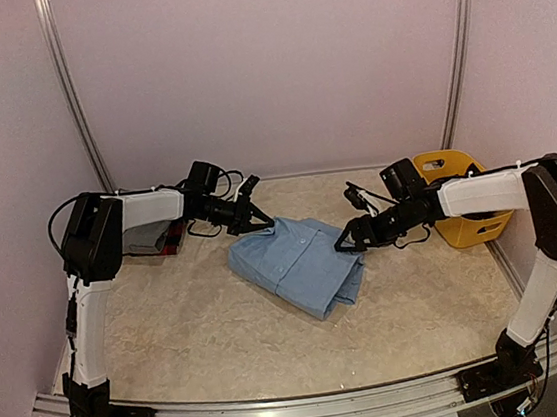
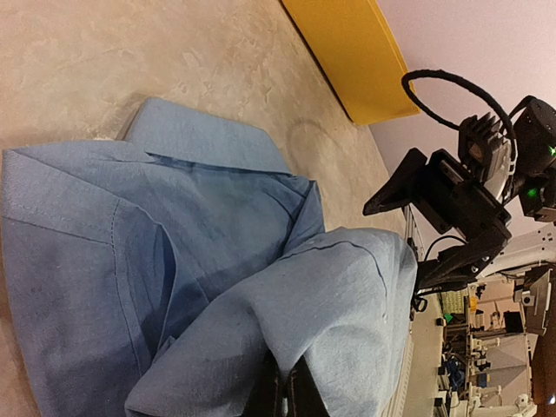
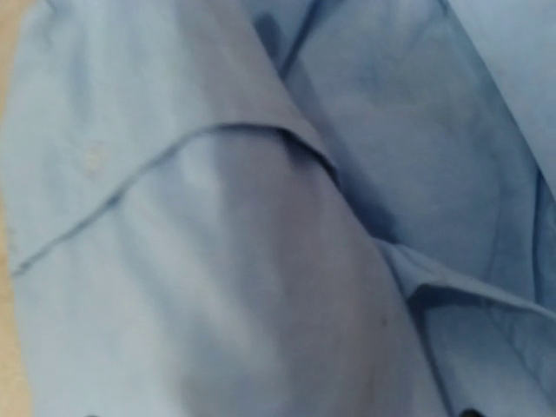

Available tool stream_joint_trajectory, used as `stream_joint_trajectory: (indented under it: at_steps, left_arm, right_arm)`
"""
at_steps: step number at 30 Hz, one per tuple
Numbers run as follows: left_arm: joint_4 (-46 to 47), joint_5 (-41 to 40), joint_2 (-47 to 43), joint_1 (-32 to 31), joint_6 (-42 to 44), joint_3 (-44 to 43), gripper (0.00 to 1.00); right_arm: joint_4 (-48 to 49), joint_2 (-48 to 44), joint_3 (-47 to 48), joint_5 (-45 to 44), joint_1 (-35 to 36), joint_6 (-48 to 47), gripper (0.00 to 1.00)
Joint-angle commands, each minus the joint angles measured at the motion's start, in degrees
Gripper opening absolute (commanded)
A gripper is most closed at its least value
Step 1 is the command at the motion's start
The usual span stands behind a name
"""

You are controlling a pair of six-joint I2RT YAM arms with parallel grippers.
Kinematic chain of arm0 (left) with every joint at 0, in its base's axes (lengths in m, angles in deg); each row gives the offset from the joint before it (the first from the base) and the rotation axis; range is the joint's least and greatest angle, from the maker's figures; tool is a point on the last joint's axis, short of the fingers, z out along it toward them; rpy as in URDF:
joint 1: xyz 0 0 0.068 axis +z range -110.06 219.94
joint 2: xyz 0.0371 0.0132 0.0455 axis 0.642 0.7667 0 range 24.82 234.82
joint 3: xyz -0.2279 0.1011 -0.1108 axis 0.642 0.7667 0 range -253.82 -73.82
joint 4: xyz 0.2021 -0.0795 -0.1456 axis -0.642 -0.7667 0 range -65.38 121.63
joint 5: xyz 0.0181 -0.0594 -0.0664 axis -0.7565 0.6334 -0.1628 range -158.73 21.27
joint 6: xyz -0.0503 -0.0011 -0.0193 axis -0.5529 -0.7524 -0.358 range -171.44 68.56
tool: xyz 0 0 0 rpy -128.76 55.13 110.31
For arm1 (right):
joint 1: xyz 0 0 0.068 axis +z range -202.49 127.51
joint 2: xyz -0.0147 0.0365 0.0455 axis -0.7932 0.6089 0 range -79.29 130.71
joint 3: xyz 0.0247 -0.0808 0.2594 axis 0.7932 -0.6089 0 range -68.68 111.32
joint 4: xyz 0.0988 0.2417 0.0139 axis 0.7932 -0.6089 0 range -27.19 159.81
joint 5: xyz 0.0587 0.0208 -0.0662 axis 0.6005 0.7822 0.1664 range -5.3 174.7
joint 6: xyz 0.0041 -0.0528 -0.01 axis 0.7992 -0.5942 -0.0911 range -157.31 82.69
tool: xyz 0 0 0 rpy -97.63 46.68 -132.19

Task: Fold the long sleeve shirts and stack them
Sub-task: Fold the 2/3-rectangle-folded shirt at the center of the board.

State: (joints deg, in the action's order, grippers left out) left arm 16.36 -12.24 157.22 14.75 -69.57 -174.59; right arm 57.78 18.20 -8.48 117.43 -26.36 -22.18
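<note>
top view, shirt: light blue shirt lies folded in a rough rectangle mid-table, set at an angle.
top view, left gripper: my left gripper is clenched on the shirt's far-left corner.
top view, right gripper: my right gripper is at the shirt's right edge, jaws spread, released.
top view, basket: yellow basket sits far right behind my right arm, apart from the shirt.
top view, other cloth: grey and red cloth lies under my left arm at the table's left side. Too hidden to say more.
left wrist, shirt: blue cloth is bunched over my fingers at the bottom edge and pinched between them. The collar lies flat on the table beyond.
left wrist, right gripper: seen across the shirt, its two fingers apart, just beside the shirt's edge. Cannot tell if it touches.
right wrist, shirt: blue cloth fills the view, folds and a seam close up. My own fingers are not clearly visible.
</note>
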Motion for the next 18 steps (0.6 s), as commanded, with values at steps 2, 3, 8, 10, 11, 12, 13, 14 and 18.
stream_joint_trajectory:
  at_steps: [2,3,8,10,11,12,13,14,18]
  left_arm:
    - [1.5,-0.4,-0.2,-0.3,0.0,-0.7,0.0]
    - [1.5,-0.5,-0.1,-0.3,0.0,-0.8,0.0]
    - [1.3,-1.1,0.0,-0.3,0.0,-1.0,0.0]
    - [1.5,-1.3,-0.1,-0.3,0.0,-0.9,0.0]
    - [1.4,-1.6,-0.2,-0.3,0.1,-0.9,0.0]
    - [1.5,-1.8,-0.3,-0.3,0.2,-0.8,0.0]
    - [1.4,-2.0,-0.3,-0.3,0.3,-0.7,0.0]
    - [1.4,-2.2,-0.4,-0.4,0.4,-0.6,0.0]
    - [1.3,-2.6,-0.6,-0.3,0.5,-0.2,0.0]
  right_arm:
    - [-3.2,4.0,2.9,-3.5,1.5,-2.7,0.83]
    - [-3.3,4.6,3.0,-3.1,1.7,-2.8,0.82]
    - [-3.0,6.1,2.9,-0.9,3.3,-2.8,0.75]
    - [-2.5,6.4,2.7,0.2,3.9,-2.4,0.7]
    - [-2.2,6.5,2.6,0.9,4.0,-2.1,0.67]
    - [-1.7,6.5,2.4,1.6,4.2,-1.9,0.62]
    - [-1.3,6.4,2.2,2.5,4.3,-1.7,0.58]
    - [-1.0,6.1,2.1,3.2,4.3,-1.5,0.52]
    - [-0.4,4.5,1.8,4.9,4.4,-0.9,0.31]
